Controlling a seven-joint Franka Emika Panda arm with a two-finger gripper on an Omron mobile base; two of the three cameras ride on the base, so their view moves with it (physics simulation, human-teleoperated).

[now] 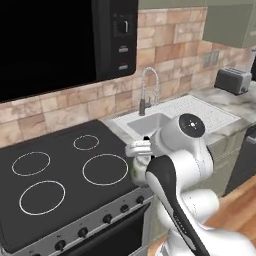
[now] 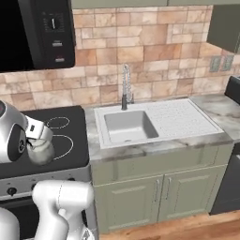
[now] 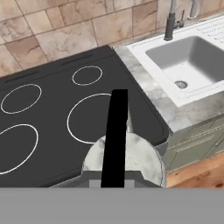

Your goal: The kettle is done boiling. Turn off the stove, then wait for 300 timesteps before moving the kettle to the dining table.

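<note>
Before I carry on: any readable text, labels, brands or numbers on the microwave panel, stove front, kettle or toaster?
None can be read.
Microwave control panel: pale marks and a small dial, too blurred to read.
Stove knobs: no legible markings.
Kettle: plain mottled body and black handle, no label.
Toaster: no visible brand.
Outlet plate on the brick wall: unmarked.

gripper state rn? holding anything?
Gripper: shut on the kettle, gripping its black handle, at the stove front right edge.
</note>
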